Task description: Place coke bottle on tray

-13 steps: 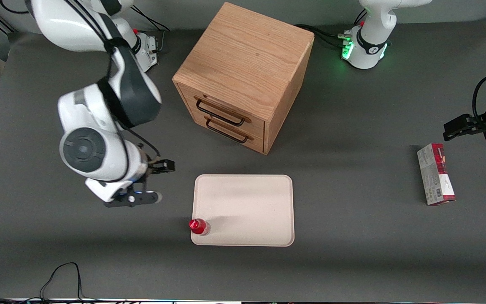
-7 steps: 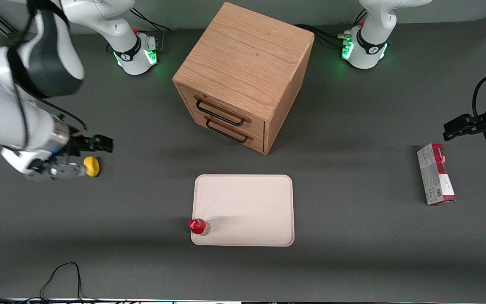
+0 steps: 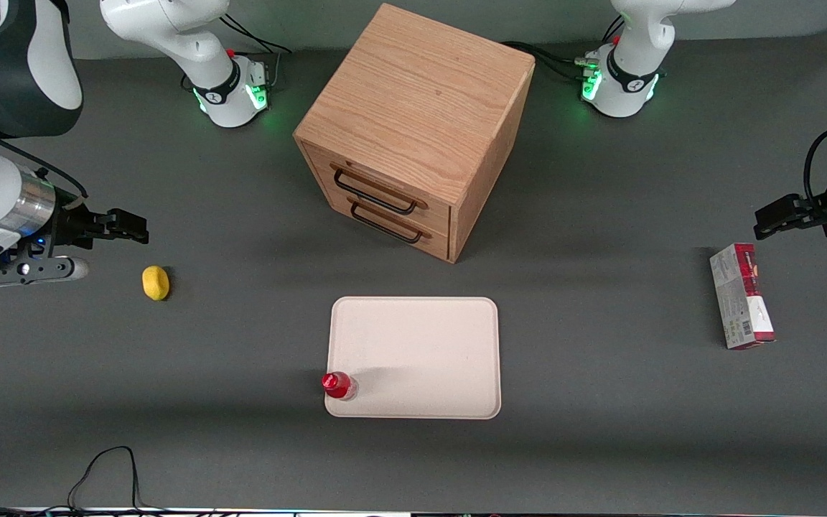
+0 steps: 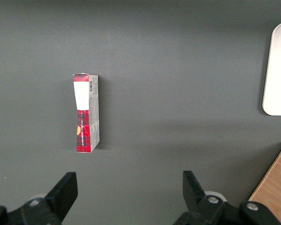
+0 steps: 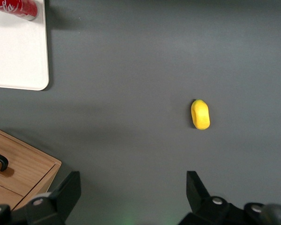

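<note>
- The coke bottle (image 3: 338,385) stands upright on the tray (image 3: 421,345), in the tray's corner nearest the front camera on the working arm's side, just inside the low rim. In the right wrist view the bottle (image 5: 15,7) shows its red body with white script, resting on the cream surface of the tray (image 5: 16,56).
- The tray lies flat on the bench (image 3: 600,445), about midway along its length and closer to the front edge than the cabinet is.
- A red-and-grey carton (image 3: 741,296) lies flat near the parked arm's end of the bench, well apart from the tray; it appears in the left wrist view too (image 4: 86,112).
- A small yellow object (image 3: 156,282), lemon-like, lies on the bench toward the working arm's end, well apart from the tray; the right wrist camera sees it too (image 5: 200,114).
- The gripper (image 3: 115,228) hangs above the bench near the working arm's end, well clear of the yellow object. Its fingers (image 5: 196,190) are spread apart and hold nothing.
- The wooden drawer cabinet (image 3: 413,129) stands farther from the front camera than the tray, two drawers with dark handles facing forward at an angle.
</note>
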You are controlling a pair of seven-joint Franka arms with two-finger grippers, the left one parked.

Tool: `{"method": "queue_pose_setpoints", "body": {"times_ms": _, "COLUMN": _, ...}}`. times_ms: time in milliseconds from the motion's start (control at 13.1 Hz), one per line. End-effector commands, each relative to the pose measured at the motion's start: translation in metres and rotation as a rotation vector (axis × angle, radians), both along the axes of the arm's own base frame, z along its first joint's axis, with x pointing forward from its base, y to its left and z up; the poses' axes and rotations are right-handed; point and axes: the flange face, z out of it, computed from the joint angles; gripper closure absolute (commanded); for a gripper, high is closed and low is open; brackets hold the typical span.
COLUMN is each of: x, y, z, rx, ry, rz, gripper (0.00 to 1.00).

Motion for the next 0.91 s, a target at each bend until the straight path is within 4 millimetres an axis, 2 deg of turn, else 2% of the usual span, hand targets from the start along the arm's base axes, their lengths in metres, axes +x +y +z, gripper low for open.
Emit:
{"method": "queue_pose_setpoints", "body": {"times_ms": 0, "x": 0.000, "y": -0.036, "z": 0.014, "rx": 0.023, "ry": -0.005, "rz": -0.052, "gripper": 0.00}}
{"method": "queue_pose_setpoints", "body": {"times_ms": 76, "x": -0.001, "y": -0.034, "z": 0.016, "rx": 0.061, "ry": 0.011, "rz": -0.042, "gripper": 0.00}}
{"method": "queue_pose_setpoints", "body": {"times_ms": 228, "x": 0.000, "y": -0.042, "z": 0.018, "rx": 0.076, "ry": 0.023, "rz": -0.049, "gripper": 0.00}}
{"method": "queue_pose_setpoints", "body": {"times_ms": 609, "x": 0.000, "y": -0.034, "z": 0.022, "rx": 0.067, "ry": 0.016, "rz": -0.033, "gripper": 0.00}}
{"method": "queue_pose_setpoints", "body": {"times_ms": 837, "x": -0.004, "y": -0.029, "z": 0.024, "rx": 0.032, "ry": 0.016, "rz": 0.068, "gripper": 0.00}}
